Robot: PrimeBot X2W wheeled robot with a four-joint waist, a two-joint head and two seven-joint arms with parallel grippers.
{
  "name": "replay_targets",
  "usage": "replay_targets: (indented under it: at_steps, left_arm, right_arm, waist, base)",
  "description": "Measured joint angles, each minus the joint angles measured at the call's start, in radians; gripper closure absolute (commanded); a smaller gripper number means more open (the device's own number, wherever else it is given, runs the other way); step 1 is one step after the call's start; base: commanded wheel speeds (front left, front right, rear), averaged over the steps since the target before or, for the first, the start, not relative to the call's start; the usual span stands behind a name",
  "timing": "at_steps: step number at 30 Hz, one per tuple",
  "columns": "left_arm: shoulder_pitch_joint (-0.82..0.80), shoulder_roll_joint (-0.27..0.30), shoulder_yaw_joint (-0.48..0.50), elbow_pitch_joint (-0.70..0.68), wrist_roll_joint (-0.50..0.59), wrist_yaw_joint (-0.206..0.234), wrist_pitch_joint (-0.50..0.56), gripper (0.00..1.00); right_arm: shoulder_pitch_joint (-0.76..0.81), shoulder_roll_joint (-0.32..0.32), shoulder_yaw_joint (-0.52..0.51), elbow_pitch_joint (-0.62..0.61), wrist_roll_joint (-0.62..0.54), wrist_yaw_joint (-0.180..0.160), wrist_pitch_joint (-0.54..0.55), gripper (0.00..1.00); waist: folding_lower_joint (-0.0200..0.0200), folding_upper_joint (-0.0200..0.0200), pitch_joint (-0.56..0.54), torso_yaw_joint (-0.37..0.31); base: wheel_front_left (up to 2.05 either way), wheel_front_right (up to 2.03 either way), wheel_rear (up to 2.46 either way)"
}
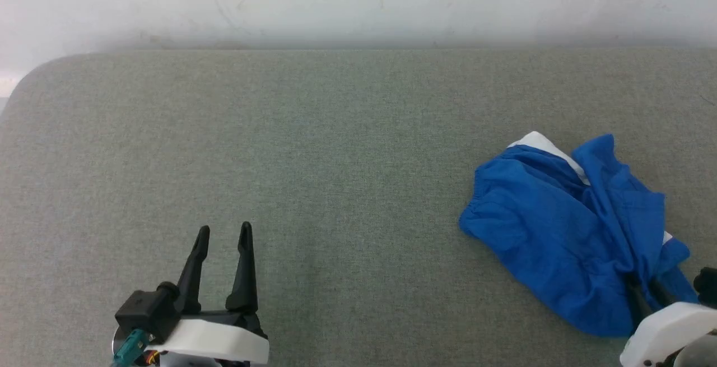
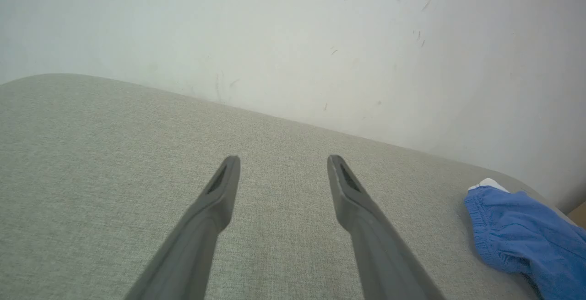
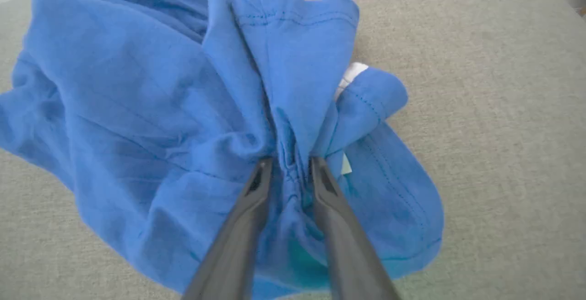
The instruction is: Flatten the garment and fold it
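The garment point(image 1: 560, 227), bright blue shorts with a white stripe, lies crumpled at the right of the grey padded surface point(image 1: 336, 159). In the right wrist view my right gripper point(image 3: 289, 162) is partly open around a bunched fold of the garment point(image 3: 137, 107) near its middle, with fabric between the two dark fingers. In the head view its white wrist shell point(image 1: 666, 328) sits at the garment's near right edge, and the fingertips are buried in cloth. My left gripper point(image 1: 224, 231) stands open over bare surface at the lower left, far from the garment point(image 2: 526, 231). Nothing is between the left gripper's point(image 2: 281, 160) fingers.
A pale wall point(image 1: 358, 3) runs along the far edge of the surface. The surface's far left corner point(image 1: 39, 75) is rounded. Wide bare grey fabric stretches between my left gripper and the garment.
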State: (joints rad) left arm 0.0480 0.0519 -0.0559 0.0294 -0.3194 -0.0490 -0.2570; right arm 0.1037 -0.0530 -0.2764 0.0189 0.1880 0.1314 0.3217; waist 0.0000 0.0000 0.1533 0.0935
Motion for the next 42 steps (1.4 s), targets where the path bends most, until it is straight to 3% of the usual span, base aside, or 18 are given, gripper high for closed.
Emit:
replay_targets:
  at_steps: [7, 13, 19, 26, 27, 28, 29, 34, 42]
  left_arm:
    - [-0.010, 0.000, -0.006, 0.011, 0.001, -0.003, 0.000, 0.00]
    - [-0.010, 0.000, -0.016, 0.012, -0.006, -0.003, 0.000, 0.00]
    - [-0.022, 0.000, -0.031, 0.017, -0.024, -0.003, 0.000, 0.00]
    - [-0.045, 0.000, -0.041, 0.026, -0.035, -0.003, 0.000, 0.00]
    - [-0.048, 0.000, -0.041, 0.027, -0.035, -0.003, 0.000, 0.00]
    - [-0.051, 0.000, -0.040, 0.029, -0.035, -0.003, 0.000, 0.00]
    - [-0.053, 0.000, -0.040, 0.030, -0.035, -0.003, 0.000, 0.00]
    - [-0.055, 0.000, -0.041, 0.035, -0.041, -0.001, 0.000, 0.00]
    - [-0.054, 0.000, -0.043, 0.038, -0.041, 0.006, 0.000, 0.00]
  right_arm:
    - [-0.088, 0.000, 0.024, -0.162, -0.040, 0.000, -0.036, 0.00]
    - [-0.184, 0.000, 0.164, -0.265, -0.074, 0.000, 0.052, 0.00]
    - [-0.277, -0.037, 0.228, -0.116, -0.040, 0.000, 0.232, 0.00]
    - [-0.368, -0.104, 0.255, 0.085, -0.105, 0.000, 0.357, 0.00]
    - [-0.373, -0.108, 0.268, 0.103, -0.105, 0.000, 0.366, 0.45]
    - [-0.378, -0.111, 0.277, 0.119, -0.104, 0.000, 0.368, 0.78]
    - [-0.384, -0.109, 0.276, 0.129, -0.100, 0.000, 0.364, 1.00]
    - [-0.441, -0.115, 0.251, 0.140, -0.106, 0.000, 0.291, 1.00]
    - [-0.618, -0.215, 0.254, 0.091, -0.163, 0.000, 0.135, 1.00]
  waist:
    - [0.0000, 0.0000, -0.006, 0.004]
    - [-0.0001, 0.0000, -0.009, 0.033]
    - [0.0000, 0.0000, 0.009, 0.072]
    - [0.0000, 0.0000, 0.044, 0.126]
    - [0.0001, 0.0000, 0.048, 0.133]
    - [0.0001, 0.0000, 0.053, 0.139]
    - [0.0001, 0.0000, 0.057, 0.145]
    - [0.0001, 0.0000, 0.063, 0.161]
    - [0.0000, 0.0001, 0.014, 0.145]
  base:
    - [0.00, 0.00, 0.00]
    - [0.00, 0.00, 0.00]
    - [0.00, 0.00, 0.00]
    - [0.00, 0.00, 0.00]
    - [0.00, 0.00, 0.00]
    - [0.00, 0.00, 0.00]
    - [0.00, 0.00, 0.00]
    - [0.00, 0.00, 0.00]
    - [0.00, 0.00, 0.00]
